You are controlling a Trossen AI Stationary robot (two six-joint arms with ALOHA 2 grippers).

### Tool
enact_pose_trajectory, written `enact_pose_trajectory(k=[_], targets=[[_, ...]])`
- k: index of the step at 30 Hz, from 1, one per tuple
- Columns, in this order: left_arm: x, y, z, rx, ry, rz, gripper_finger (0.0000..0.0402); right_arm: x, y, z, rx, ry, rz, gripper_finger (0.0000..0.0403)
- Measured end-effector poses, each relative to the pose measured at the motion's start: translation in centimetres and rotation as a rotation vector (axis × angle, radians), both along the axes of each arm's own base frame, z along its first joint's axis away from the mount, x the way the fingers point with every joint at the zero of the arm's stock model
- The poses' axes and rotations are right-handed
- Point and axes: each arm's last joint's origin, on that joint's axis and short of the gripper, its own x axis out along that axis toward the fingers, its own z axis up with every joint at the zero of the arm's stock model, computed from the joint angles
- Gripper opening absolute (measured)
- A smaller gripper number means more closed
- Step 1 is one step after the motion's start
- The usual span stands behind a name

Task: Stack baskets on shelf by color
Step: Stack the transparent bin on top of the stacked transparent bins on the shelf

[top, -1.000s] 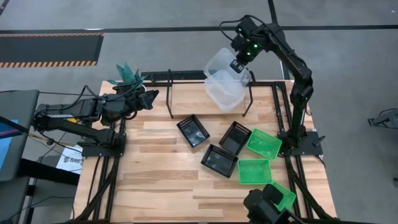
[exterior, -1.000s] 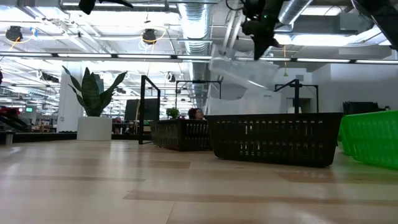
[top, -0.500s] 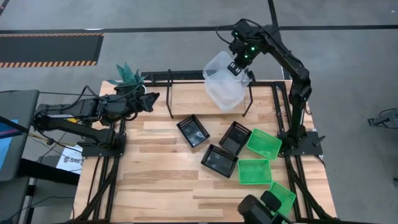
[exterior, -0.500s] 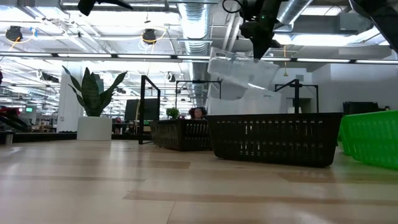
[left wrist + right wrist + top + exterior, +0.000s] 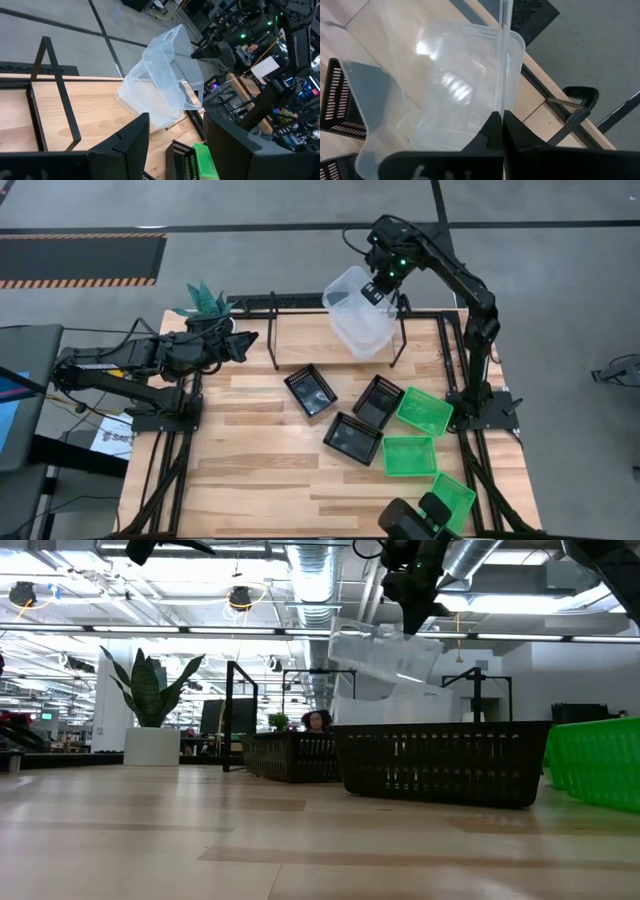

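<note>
My right gripper point(image 5: 378, 284) hangs over the right end of the shelf point(image 5: 310, 338), shut on a clear basket point(image 5: 350, 292) that is tilted in the air. Right under it, clear basket ware point(image 5: 366, 335) sits on the shelf board. The low view shows the held clear basket point(image 5: 385, 655) high above the table. Three black baskets point(image 5: 311, 390) point(image 5: 378, 400) point(image 5: 352, 438) and three green baskets point(image 5: 424, 410) point(image 5: 409, 455) point(image 5: 456, 494) rest flat on the table. My left gripper point(image 5: 244, 338) waits open, left of the shelf. My right gripper point(image 5: 501, 117) pinches the clear basket's side wall at its rim point(image 5: 501, 95), one finger inside and one outside. The fingers come from above, pointing down. The basket is lifted clear and hangs tilted below them, over the clear one on the shelf point(image 5: 465, 107).
A potted plant point(image 5: 205, 302) stands at the table's far left corner, beside the shelf's left hoop point(image 5: 273, 330). The black and green baskets crowd the table's right half. Bare planks point(image 5: 240, 450) fill the left and near parts. A dark camera point(image 5: 415, 520) sits at the near edge.
My right gripper has moved a little toward the table's near side, carrying the clear basket with it over the shelf. The basket has stayed lifted and tilted. The left arm has kept still.
</note>
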Motion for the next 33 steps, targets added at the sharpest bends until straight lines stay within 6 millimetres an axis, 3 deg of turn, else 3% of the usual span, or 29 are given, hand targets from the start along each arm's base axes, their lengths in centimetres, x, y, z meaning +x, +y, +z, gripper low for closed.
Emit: enact_pose_trajectory(k=[12,33], targets=[[0.0,0.0,0.0,0.012,0.012,-0.008,0.0173,0.2,-0.3,-2.6,0.086,0.070,0.011,0.0001],[-0.1,0.0,-0.2,0.012,0.032,-0.013,0.0173,-0.5,-0.8,-2.4,0.095,0.052,-0.034,0.0003]])
